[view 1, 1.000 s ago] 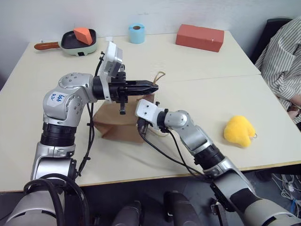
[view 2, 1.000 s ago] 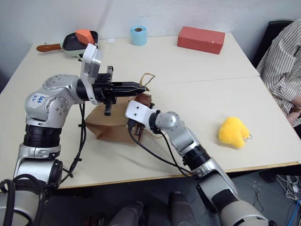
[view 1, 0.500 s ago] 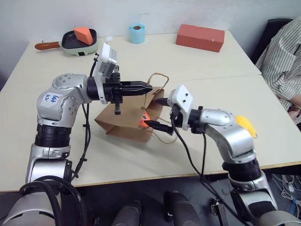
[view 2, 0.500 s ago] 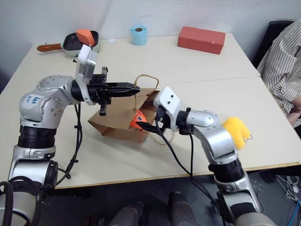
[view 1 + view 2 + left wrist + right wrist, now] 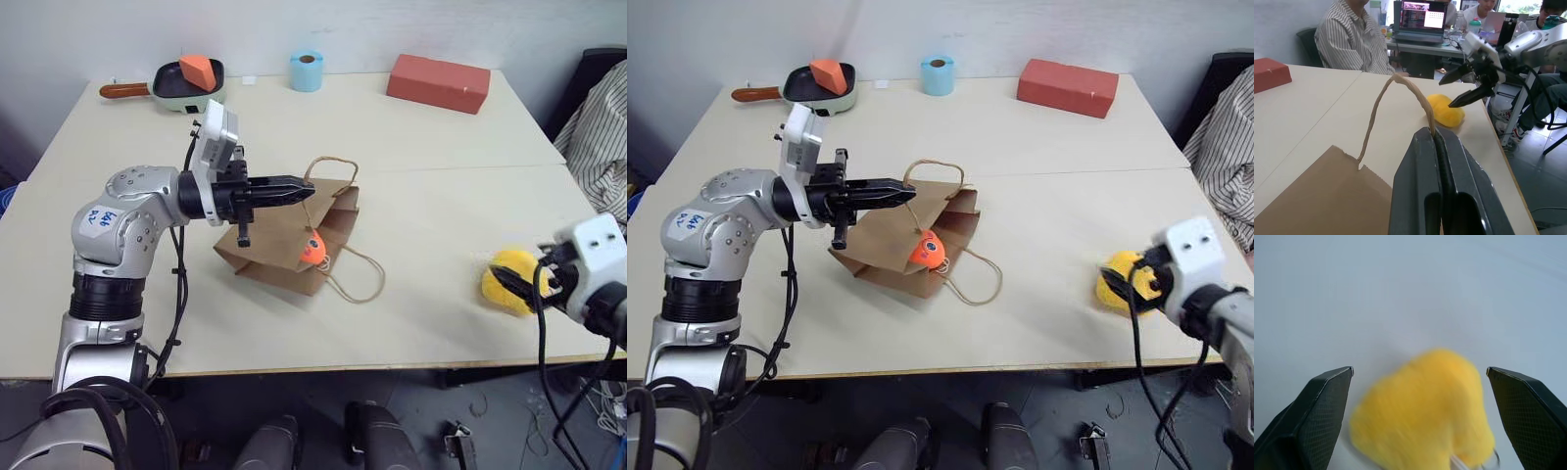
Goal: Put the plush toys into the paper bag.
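The brown paper bag (image 5: 279, 240) lies on its side at mid-table. My left gripper (image 5: 306, 186) is shut on its cord handle (image 5: 1400, 98) and holds the mouth up. The orange plush toy (image 5: 312, 249) sits in the bag's mouth. The yellow plush toy (image 5: 509, 284) lies near the table's front right edge. My right gripper (image 5: 1419, 369) is open, one finger on each side of the yellow toy and just short of it. The left wrist view shows the yellow toy (image 5: 1445, 110) with the open right gripper (image 5: 1459, 90) just over it.
At the table's far edge stand a pan holding an orange wedge (image 5: 186, 78), a blue tape roll (image 5: 307, 70) and a red-brown box (image 5: 438, 83). A person in a striped shirt (image 5: 602, 127) sits at the right. The bag's second handle (image 5: 358, 279) lies on the table.
My right gripper came out of the bag's mouth, opened and left the orange toy there. It then swung right to the yellow toy. My left gripper kept its hold on the handle.
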